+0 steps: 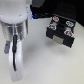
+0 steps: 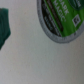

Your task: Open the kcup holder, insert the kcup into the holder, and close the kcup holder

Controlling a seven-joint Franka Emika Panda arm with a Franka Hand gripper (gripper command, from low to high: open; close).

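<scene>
White tabletop [image 1: 37, 65] pretty much everywhere, so plenty of bare room around the arm [image 1: 14, 35] on the exterior view's left. The black kcup holder [image 1: 60, 30] sits over on the exterior view's right, red/white-topped pods [image 1: 54, 26] showing in the round slots. Wrist view has the kcup [image 2: 59, 17] with its green top lying on the table, partly cut by the frame edge. Gripper itself isn't clearly visible, so can't tell if the claw's clenched or released.
</scene>
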